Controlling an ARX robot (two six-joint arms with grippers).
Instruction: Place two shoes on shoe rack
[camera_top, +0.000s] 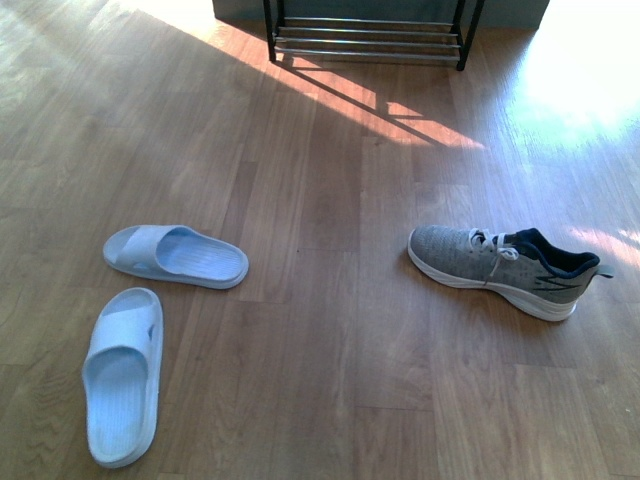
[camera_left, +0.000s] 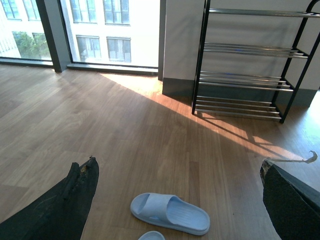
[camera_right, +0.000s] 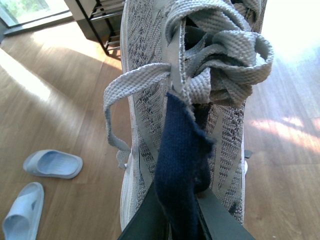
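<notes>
Speckled grey knit sneaker (camera_right: 145, 45), pale laces, navy tongue; slides (camera_top: 176, 256) pale blue, ribbed; rack (camera_top: 368, 38) black frame, silver rods; floor (camera_top: 330, 330) warm brown wood

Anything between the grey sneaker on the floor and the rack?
No. Front view shows only bare wood floor between the grey sneaker and the shoe rack.

Black left fingers (camera_left: 60, 210), frayed, pale tape (camera_left: 295, 160) peeling, dark grey right fingers (camera_right: 142, 224)

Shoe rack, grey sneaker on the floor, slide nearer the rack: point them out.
shoe rack (camera_top: 368, 42): front view, bottom silver rods.
grey sneaker (camera_top: 440, 248): front view, knit toe.
slide nearer the rack (camera_top: 205, 262): front view, ribbed footbed.
</notes>
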